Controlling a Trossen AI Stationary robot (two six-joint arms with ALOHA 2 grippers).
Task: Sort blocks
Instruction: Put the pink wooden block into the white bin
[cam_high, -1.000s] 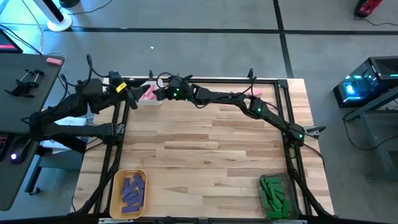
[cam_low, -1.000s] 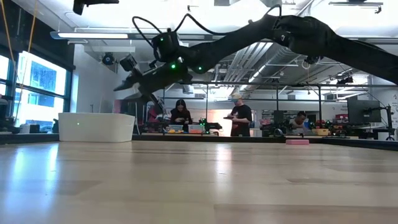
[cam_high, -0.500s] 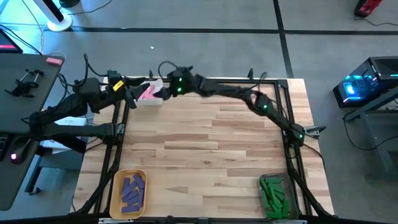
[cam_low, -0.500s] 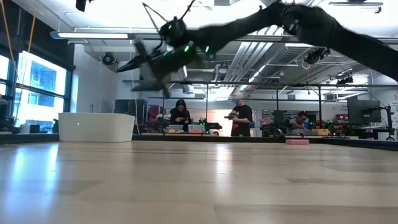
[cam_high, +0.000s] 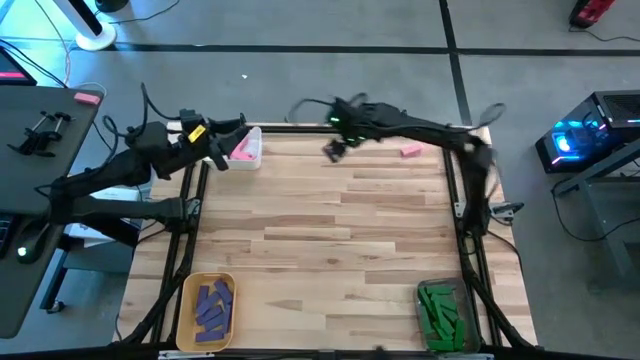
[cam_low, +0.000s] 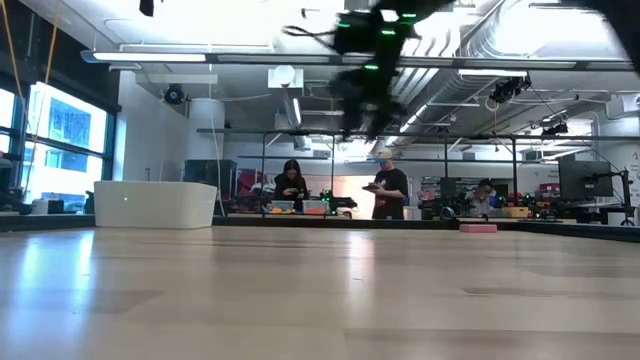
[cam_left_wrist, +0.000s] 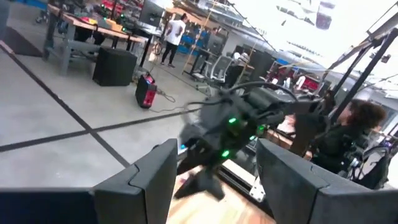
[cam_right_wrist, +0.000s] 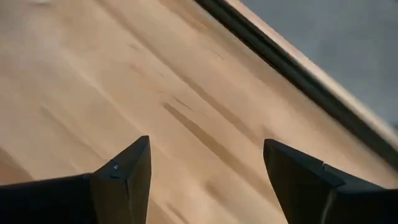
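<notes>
A single pink block (cam_high: 410, 151) lies flat on the table near the far right edge; in the low view this block (cam_low: 478, 228) shows far back. More pink blocks (cam_high: 240, 150) lie in the white bin (cam_high: 252, 158) at the far left. My right gripper (cam_high: 333, 150) hangs open over bare wood near the far edge, between that bin and the lone pink block, with nothing between its fingers (cam_right_wrist: 124, 171). My left gripper (cam_high: 232, 130) hovers open by the white bin's far left side, also with nothing in it (cam_left_wrist: 214, 155).
A yellow bin (cam_high: 188, 290) with purple blocks (cam_high: 212, 305) stands at the near left. A clear bin (cam_high: 428, 290) with green blocks (cam_high: 440, 315) stands at the near right. The black frame rail (cam_high: 300, 128) runs along the far edge. People stand in the room beyond.
My right gripper has swung fast from above the white bin toward the table's right along the far edge, its arm blurred. It carries nothing now. The bins and the lone pink block have stayed put.
</notes>
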